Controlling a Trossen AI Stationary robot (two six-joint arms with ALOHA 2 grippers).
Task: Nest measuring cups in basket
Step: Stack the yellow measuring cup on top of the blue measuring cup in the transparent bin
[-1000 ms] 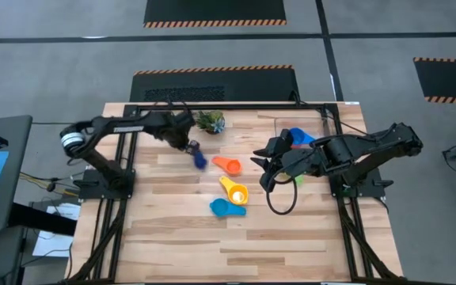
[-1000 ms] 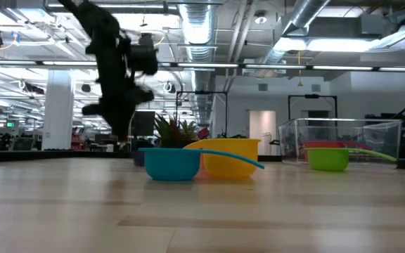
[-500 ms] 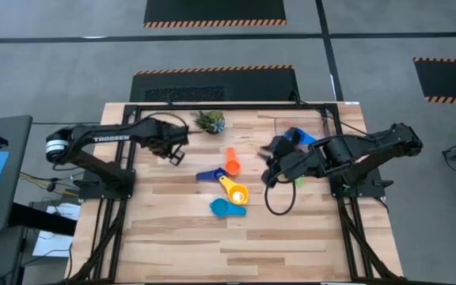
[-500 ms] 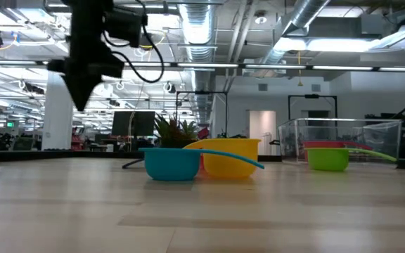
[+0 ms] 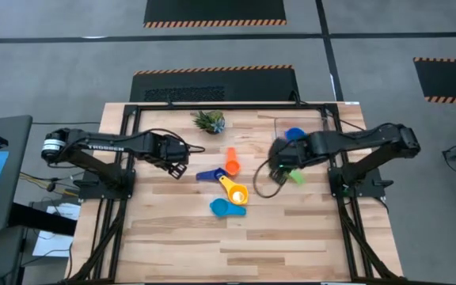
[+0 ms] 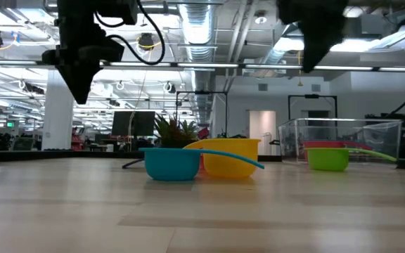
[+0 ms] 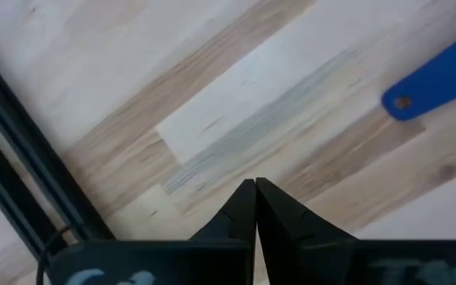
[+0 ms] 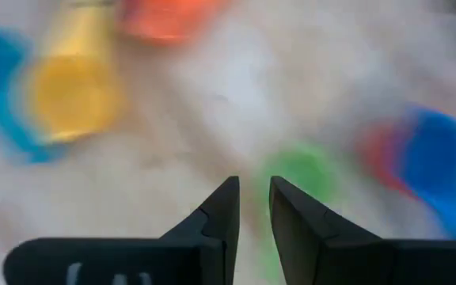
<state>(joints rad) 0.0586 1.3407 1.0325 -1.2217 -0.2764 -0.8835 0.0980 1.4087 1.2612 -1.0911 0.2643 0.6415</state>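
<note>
A: Where are the measuring cups found?

B: Dark blue [image 5: 206, 174], orange [image 5: 231, 164], yellow [image 5: 237, 192] and light blue [image 5: 223, 207] cups are clustered mid-worktop [image 5: 172, 245]; a green cup [image 5: 296, 176] lies beside the clear basket [image 6: 339, 137], in which a blue cup [image 5: 294, 134] is seen.

A: And the tools?

B: The left tool [image 7: 254, 207] is pressed shut and empty, near the dark blue handle. The right tool [image 8: 252, 207] is held slightly parted above the green cup, nothing gripped.

A: How should a cup be taken?

B: Light, stiff, slick plastic is judged; the flat handle or rim is best pinched.
</note>
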